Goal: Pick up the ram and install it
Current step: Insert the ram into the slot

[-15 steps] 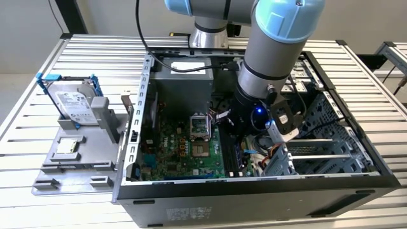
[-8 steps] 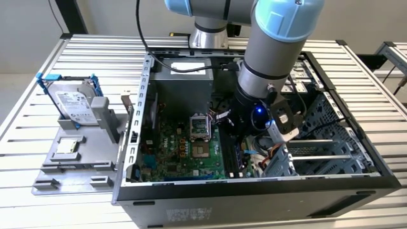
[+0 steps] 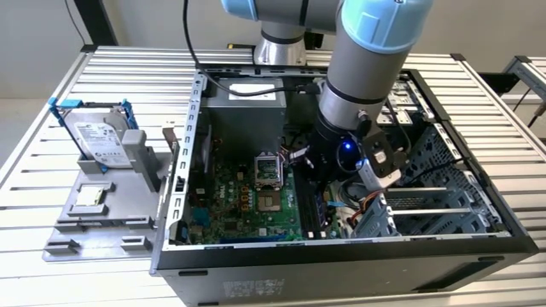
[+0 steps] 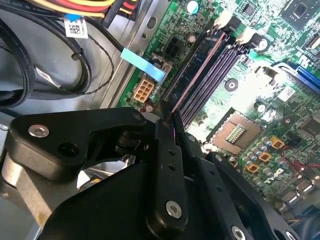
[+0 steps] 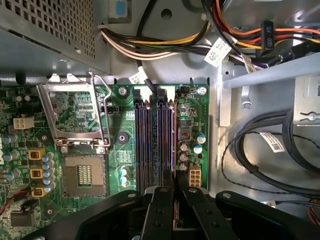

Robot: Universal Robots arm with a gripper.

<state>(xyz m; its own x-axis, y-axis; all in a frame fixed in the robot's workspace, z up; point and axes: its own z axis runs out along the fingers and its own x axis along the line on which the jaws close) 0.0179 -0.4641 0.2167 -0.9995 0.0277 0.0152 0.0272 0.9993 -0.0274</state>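
Blue-edged ram (image 4: 197, 75) sat pinched edge-on in my claw (image 4: 167, 122), straight ahead of the fingertips, its long axis running parallel to the slots (image 5: 152, 145) and right over the outermost one.

Cables (image 5: 280, 145) beside claw (image 5: 175, 190), CPU socket (image 5: 82, 172) opposite

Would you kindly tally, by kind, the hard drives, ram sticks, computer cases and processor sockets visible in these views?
hard drive: 1
ram stick: 1
computer case: 1
processor socket: 1
Total: 4
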